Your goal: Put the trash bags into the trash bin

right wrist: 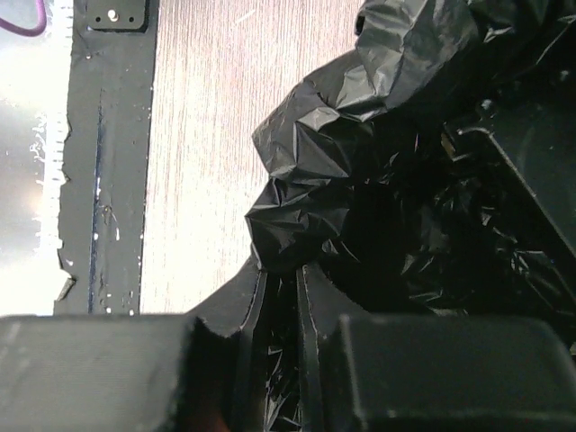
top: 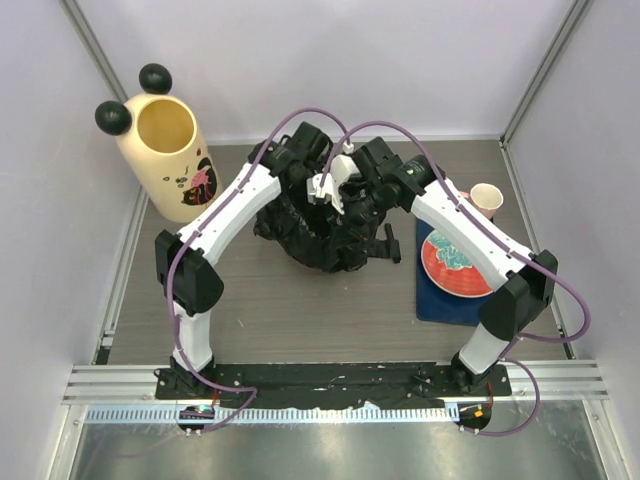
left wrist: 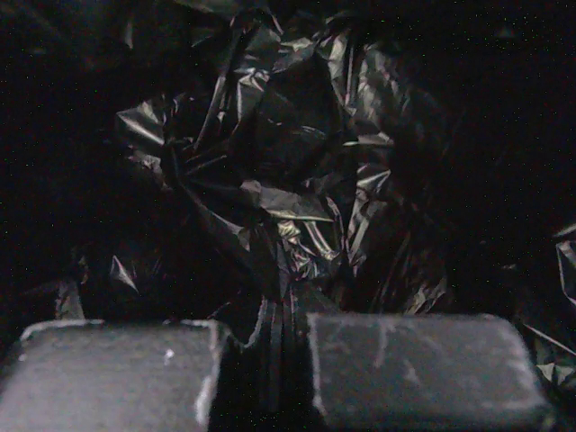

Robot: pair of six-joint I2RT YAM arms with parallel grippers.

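Observation:
The black crinkly trash bags [top: 318, 243] are held up by my grippers over the middle of the table. They fill the left wrist view [left wrist: 288, 180] and the right half of the right wrist view [right wrist: 360, 180]. My left gripper [top: 298, 203] is at the bags' left top; its jaws [left wrist: 283, 301] are closed on a fold of plastic. My right gripper [top: 362, 213] is at the bags' right top; its jaws [right wrist: 281, 281] are shut with bag plastic between them. The cream trash bin [top: 170, 160] with two black ball ears stands open at the far left, apart from the bags.
A small paper cup [top: 486, 198] stands at the far right. A red plate [top: 455, 265] lies on a blue mat [top: 432, 303] at the right. A black strip [right wrist: 108, 153] runs along the table's near edge. Walls and metal posts close in the sides.

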